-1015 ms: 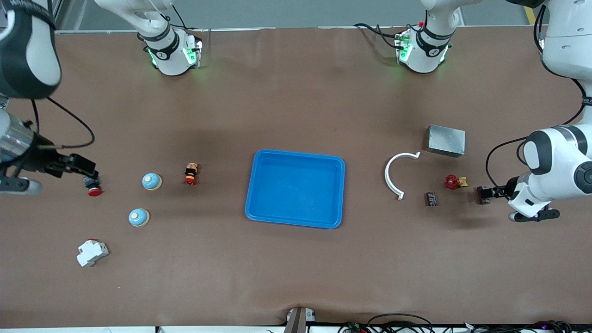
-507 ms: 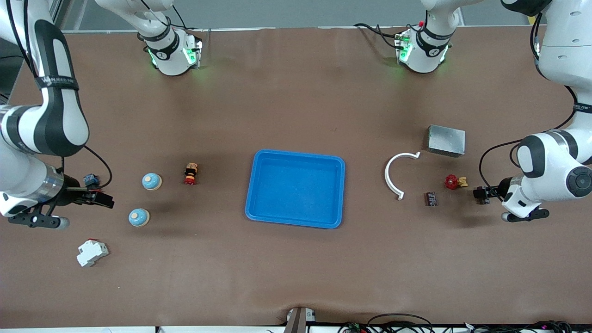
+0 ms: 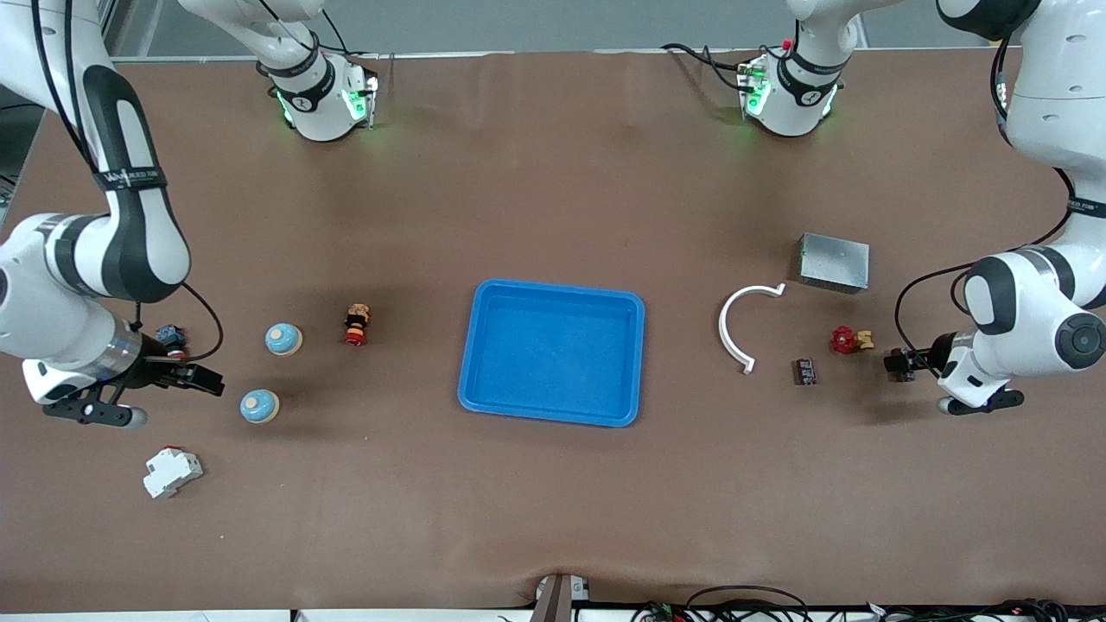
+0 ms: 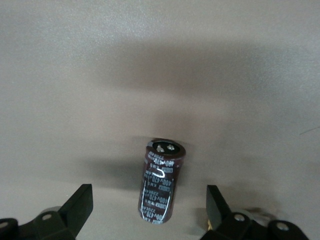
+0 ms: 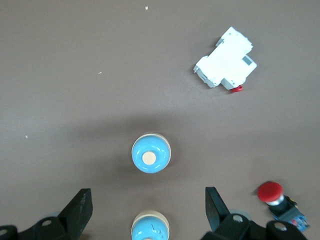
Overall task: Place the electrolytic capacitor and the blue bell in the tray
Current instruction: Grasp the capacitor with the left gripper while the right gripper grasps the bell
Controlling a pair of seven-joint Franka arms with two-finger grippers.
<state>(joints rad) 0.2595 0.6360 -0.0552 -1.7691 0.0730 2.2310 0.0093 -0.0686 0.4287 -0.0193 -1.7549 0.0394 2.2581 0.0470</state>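
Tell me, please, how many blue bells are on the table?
2, both toward the right arm's end: one blue bell beside the small red and yellow part, the other bell nearer the front camera, beside the right gripper. None seems hidden.

A bright blue tray (image 3: 551, 352) lies on a brown table cover (image 3: 553, 484). Two blue bells (image 3: 282, 339) (image 3: 259, 406) show cream centres and cream rims. The electrolytic capacitor (image 4: 161, 187) is dark maroon with silver-white printing. Also seen: a white circuit breaker (image 3: 172, 472) with a red tab, a red-capped push button (image 5: 274, 195), a white curved strip (image 3: 740, 333), a grey metal box (image 3: 833, 263) and a red-handled valve (image 3: 848, 339).
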